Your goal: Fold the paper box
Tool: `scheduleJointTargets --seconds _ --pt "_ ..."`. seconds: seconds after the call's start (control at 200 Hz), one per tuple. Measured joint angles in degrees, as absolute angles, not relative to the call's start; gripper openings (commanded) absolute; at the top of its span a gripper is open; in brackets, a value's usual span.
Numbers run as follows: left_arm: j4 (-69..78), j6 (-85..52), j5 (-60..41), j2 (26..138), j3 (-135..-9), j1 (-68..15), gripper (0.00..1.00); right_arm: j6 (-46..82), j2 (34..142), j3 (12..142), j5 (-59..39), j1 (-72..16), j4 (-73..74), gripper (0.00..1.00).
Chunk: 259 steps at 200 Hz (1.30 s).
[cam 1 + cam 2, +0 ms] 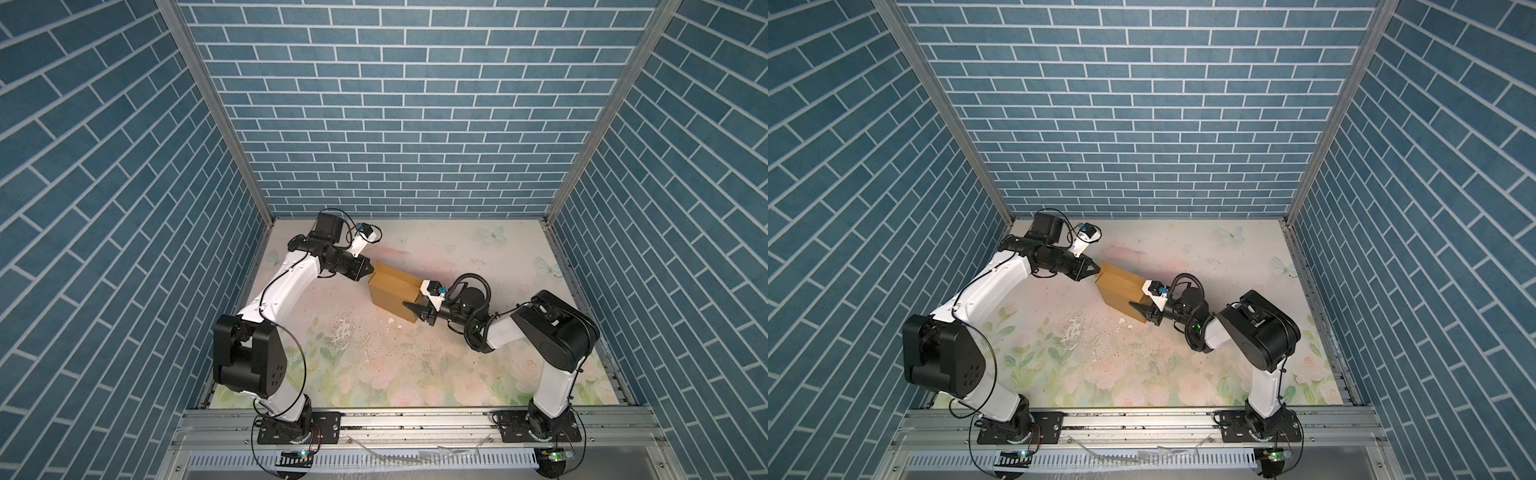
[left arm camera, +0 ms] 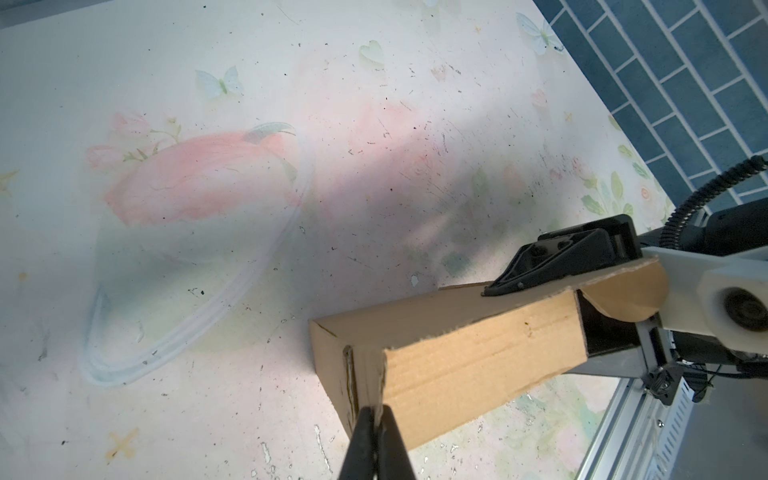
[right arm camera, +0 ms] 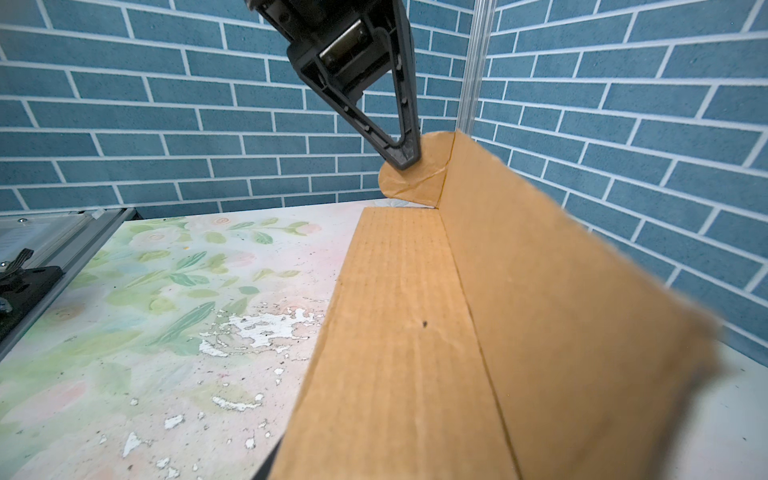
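The left claw (image 2: 376, 419) pinched the paper box (image 1: 395, 293) at its far-left corner while the right claw (image 1: 419, 311), part spread, straddled the opposite end on the bench (image 1: 374, 365).

paper box (image 1: 395, 291) mid-table | left pincer (image 1: 368, 269) at left end | right pincer (image 1: 417, 309) at right end

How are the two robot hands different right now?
The left tool is pinched shut on a thin edge at the far-left corner of the paper box. The right tool has its jaws spread apart, one finger resting on the box's top. Both are black and touch the same brown box.
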<state>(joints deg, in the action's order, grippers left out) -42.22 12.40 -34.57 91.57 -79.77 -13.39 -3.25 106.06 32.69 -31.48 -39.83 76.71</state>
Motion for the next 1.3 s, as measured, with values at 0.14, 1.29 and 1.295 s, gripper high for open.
scheduleJointTargets --seconds 0.14,1.29,1.295 --pt "-41.0 11.7 -34.3 91.3 -78.9 -13.6 0.03 -3.3 106.1 32.7 -31.3 -39.8 76.7 0.44" --pt "-31.7 8.7 -33.0 88.5 -72.2 -14.0 0.01 -1.7 102.4 29.8 -27.2 -39.9 77.0 0.74" --pt "-31.7 8.7 -33.0 88.5 -72.2 -14.0 0.02 -1.7 102.3 29.7 -27.2 -39.9 77.0 0.74"
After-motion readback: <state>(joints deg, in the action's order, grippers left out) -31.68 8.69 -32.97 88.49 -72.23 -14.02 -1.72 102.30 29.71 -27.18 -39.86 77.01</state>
